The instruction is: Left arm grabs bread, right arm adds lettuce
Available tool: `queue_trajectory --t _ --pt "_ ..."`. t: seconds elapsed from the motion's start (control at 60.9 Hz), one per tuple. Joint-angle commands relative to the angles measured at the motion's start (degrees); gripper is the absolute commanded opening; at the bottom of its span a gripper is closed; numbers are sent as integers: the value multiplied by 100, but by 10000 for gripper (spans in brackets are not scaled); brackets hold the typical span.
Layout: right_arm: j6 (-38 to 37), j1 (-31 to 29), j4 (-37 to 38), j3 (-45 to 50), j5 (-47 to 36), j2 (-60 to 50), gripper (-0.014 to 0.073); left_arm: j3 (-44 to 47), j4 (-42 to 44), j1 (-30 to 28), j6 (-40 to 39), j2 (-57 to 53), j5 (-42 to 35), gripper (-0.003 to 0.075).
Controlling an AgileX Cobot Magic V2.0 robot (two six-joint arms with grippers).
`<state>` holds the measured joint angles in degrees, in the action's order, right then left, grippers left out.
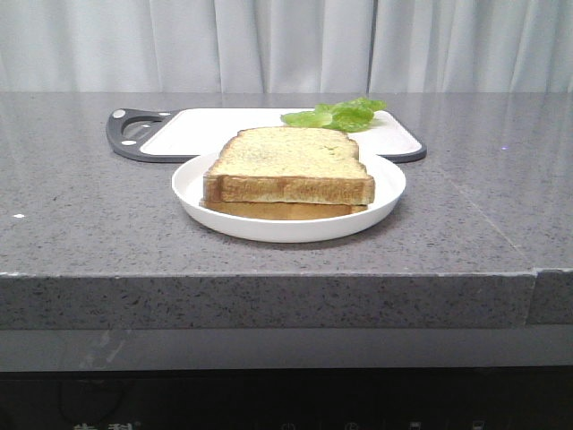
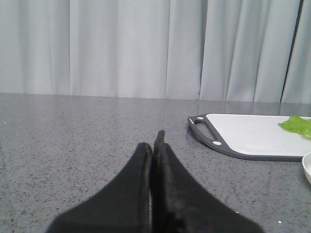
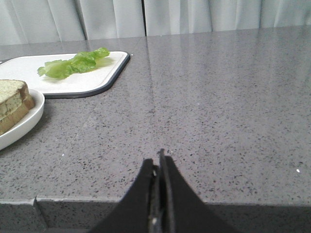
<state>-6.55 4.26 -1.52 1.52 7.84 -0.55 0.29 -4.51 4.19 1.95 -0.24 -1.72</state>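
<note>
Two bread slices are stacked on a white plate [image 1: 192,193] at the table's middle. The top slice [image 1: 288,161] has a pale yellow-tan face and brown crust; the lower slice [image 1: 277,210] shows only its edge. The stack also shows in the right wrist view [image 3: 12,104]. The green lettuce [image 1: 338,115] lies on a white cutting board [image 1: 215,125] behind the plate; it also shows in the left wrist view [image 2: 297,125] and the right wrist view [image 3: 73,63]. My left gripper [image 2: 154,141] is shut and empty, left of the board. My right gripper [image 3: 158,158] is shut and empty at the table's front edge, right of the plate.
The cutting board has a dark grey rim and handle [image 2: 206,130] at its left end. The grey speckled counter [image 1: 89,206] ends in a front edge [image 1: 269,276]. Pale curtains [image 1: 286,45] hang behind the table.
</note>
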Motion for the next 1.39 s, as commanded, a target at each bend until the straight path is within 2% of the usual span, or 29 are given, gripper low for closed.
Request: queue_trajectory --t 0.0,0.706,0.935,1.198,1.378 --pt "22 -20 -17 -13 -508 -124 -118 24 -36 -4 -8 -107 -448 -20" --pt "22 -21 -17 -13 -569 -124 -118 24 -39 -4 -8 -107 -458 -20" --pt "22 -21 -17 -214 -891 -124 -118 -227 -225 -4 -18 -99 -606 -20" --pt "34 -21 -11 -1606 -112 79 -118 -1851 -297 -4 -18 199 807 -20" --pt "34 -21 -11 -2945 888 901 -118 -3211 -297 -4 -18 941 1914 -20"
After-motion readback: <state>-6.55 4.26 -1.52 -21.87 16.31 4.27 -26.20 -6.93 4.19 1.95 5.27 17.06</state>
